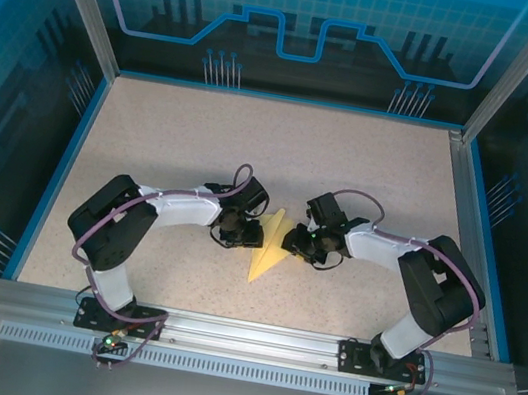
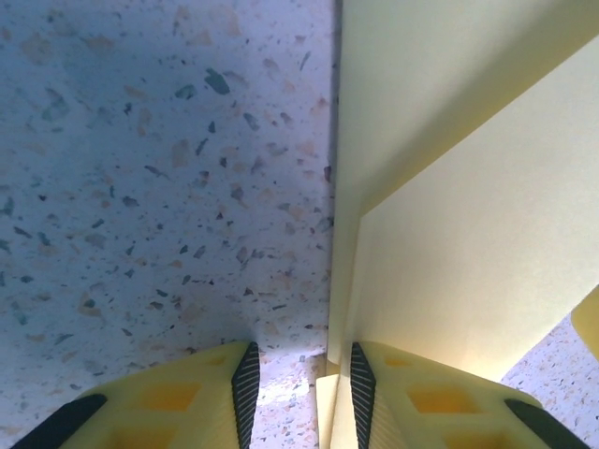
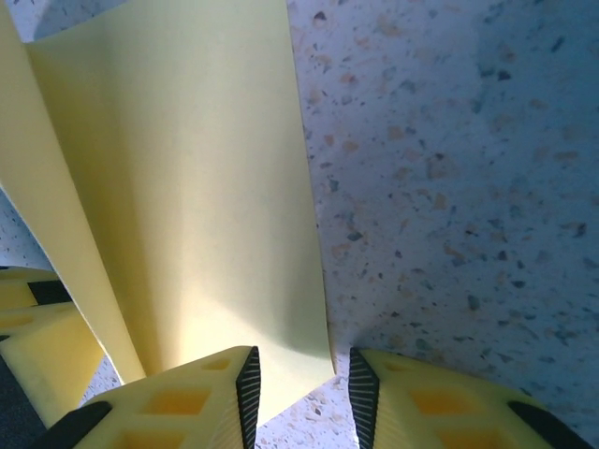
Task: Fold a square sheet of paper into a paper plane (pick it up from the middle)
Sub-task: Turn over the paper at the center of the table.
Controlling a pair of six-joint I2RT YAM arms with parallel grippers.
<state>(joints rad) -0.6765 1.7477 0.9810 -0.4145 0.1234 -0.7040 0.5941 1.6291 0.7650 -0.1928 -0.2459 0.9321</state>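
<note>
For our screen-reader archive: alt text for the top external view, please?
Seen from above, the robot's left gripper and right gripper meet at a folded pale-yellow paper lying between them on a speckled table.

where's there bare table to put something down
The far half of the table is bare, as is the strip nearer than the folded paper. The centre is crowded: left pincer and right pincer flank it.

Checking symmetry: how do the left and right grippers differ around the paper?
The left gripper has the paper on its right, its gap mostly over bare table. The right gripper has the paper on its left, its gap mostly over paper. Both are open.
</note>
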